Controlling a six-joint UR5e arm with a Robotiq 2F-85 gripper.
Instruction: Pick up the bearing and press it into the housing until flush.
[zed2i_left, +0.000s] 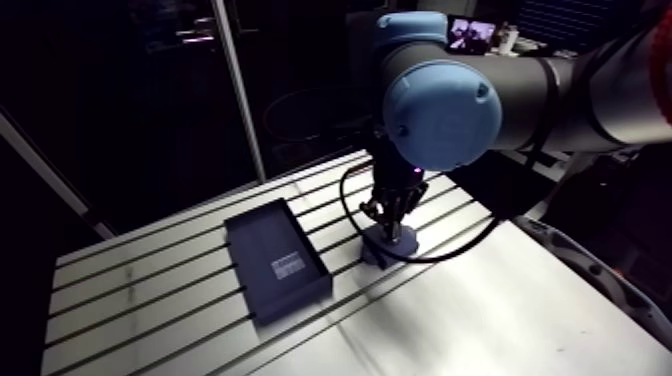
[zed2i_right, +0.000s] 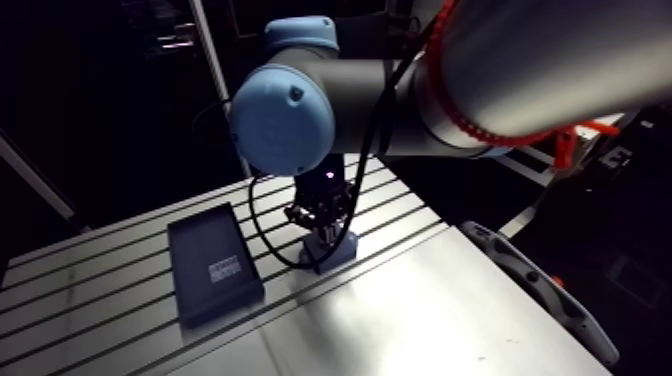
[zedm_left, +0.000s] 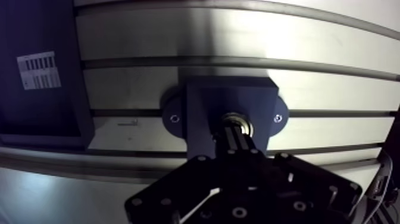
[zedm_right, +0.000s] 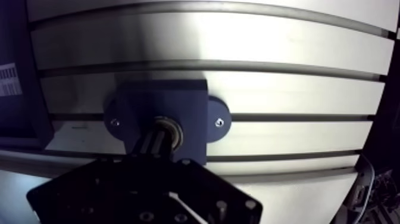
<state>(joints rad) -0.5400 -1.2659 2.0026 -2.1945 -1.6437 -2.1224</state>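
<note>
A dark blue housing (zedm_left: 229, 98) with two screwed ears sits on the slotted table (zedm_left: 238, 36). The metal bearing (zedm_left: 245, 124) shows as a bright ring in the housing's bore, directly under my fingertips; how deep it sits I cannot tell. My gripper (zedm_left: 234, 138) is shut, its fingers pressed together into one narrow column whose tips rest on the bearing's middle. In the arm view the gripper (zed2i_left: 390, 222) comes straight down onto the housing (zed2i_left: 392, 248) near the table's centre.
A dark rectangular tray (zed2i_left: 277, 262) with a white label lies on the table just left of the housing, a small gap between them. A smooth metal sheet (zed2i_left: 450, 320) covers the table's near part. The table's edge runs along the right.
</note>
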